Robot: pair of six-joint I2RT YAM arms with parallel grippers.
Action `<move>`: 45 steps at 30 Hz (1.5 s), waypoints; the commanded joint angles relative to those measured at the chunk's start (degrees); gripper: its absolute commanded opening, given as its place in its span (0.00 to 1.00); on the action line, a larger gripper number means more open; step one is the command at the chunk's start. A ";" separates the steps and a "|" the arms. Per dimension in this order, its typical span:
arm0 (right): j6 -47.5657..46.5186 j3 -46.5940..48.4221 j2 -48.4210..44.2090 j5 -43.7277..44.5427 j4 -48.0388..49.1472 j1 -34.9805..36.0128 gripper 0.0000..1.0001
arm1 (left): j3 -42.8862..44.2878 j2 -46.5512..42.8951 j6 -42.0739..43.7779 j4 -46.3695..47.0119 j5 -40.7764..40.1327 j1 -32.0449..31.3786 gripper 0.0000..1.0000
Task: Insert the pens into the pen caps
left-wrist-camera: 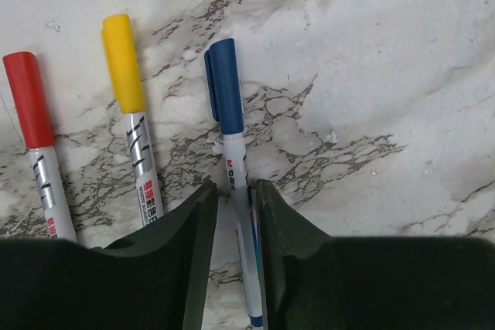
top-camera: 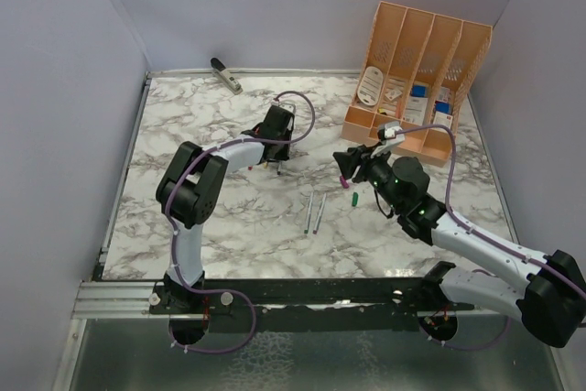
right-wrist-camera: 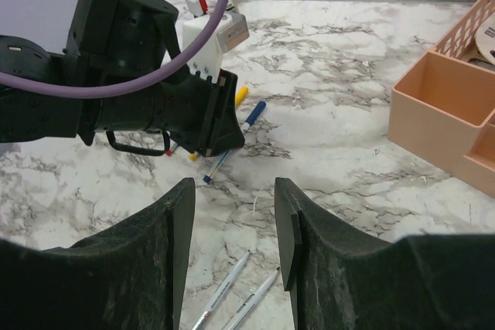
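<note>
Nearest the arm bases, left of and nearer than the orange organiser [top-camera: 388, 43], two uncapped pens [top-camera: 316, 211] lie side by side on the marble table [top-camera: 183, 116]. Their long axes run near-to-far, leaning slightly toward the organiser, and their tip colours are too small to read. A little farther, closer to the organiser, lie a green cap [top-camera: 355, 197] and a magenta cap [top-camera: 344, 180], the latter just under the right gripper [right-wrist-camera: 232, 191], whose fingers stand apart with nothing between them. Farther left of the organiser, the left gripper [left-wrist-camera: 236, 191] straddles the barrel of the blue-capped pen [left-wrist-camera: 224, 86], with a sliver of table showing beside the barrel. The yellow-capped pen [left-wrist-camera: 124, 63] and red-capped pen [left-wrist-camera: 27, 98] lie parallel beside it; all three caps point away from the wrist, and their tail ends are hidden or cut off. That makes five pens and two loose caps. Far left of the organiser, by the back wall, rests a grey clip-like tool [top-camera: 226, 75].
</note>
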 commanded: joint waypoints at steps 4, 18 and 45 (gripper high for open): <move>-0.34 -0.08 -0.36 3.87 -4.10 0.16 0.45 | 2.28 0.84 0.57 -1.50 -0.67 0.58 0.34; -0.45 -0.40 -0.63 6.90 -5.61 0.16 0.44 | -2.82 -11.12 -0.42 1.48 6.49 0.59 0.40; 5.63 5.38 11.77 15.19 -19.89 -2.96 0.36 | -28.81 -30.51 -7.50 6.09 4.91 -17.99 0.41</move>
